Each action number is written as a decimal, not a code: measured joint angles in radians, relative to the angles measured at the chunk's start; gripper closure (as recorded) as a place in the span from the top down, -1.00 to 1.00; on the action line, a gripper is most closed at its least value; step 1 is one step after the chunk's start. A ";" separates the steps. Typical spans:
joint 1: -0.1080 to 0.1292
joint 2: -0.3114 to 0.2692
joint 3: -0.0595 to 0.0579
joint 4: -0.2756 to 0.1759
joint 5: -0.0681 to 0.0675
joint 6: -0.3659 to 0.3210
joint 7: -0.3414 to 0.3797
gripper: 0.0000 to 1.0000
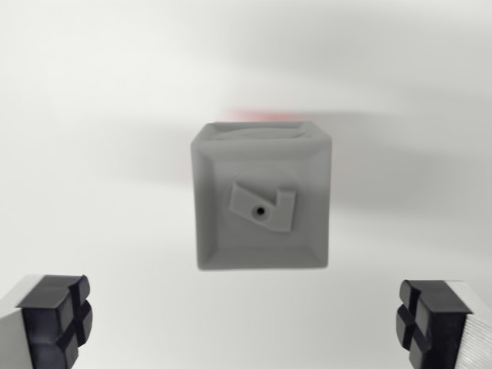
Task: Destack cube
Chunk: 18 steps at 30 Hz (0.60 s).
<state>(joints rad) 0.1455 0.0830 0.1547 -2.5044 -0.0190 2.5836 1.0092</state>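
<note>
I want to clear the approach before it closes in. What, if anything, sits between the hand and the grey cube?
Nothing visible does. The grey cube lies centred ahead of the open hand, with only bare white surface between the two fingers and the cube. A red blur shows just beyond the cube's far edge, not in the path.

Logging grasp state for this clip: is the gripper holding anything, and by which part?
Nothing is held. The gripper is open, its fingers apart from the grey cube.
</note>
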 joint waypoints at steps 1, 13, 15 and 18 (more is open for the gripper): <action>0.000 0.008 -0.001 0.000 -0.002 0.007 0.001 1.00; 0.003 0.140 -0.013 -0.001 -0.050 0.136 0.035 1.00; 0.004 0.155 -0.016 0.000 -0.055 0.149 0.039 1.00; 0.007 0.180 -0.021 0.002 -0.065 0.171 0.046 1.00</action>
<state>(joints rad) 0.1528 0.2631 0.1336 -2.5023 -0.0838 2.7549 1.0550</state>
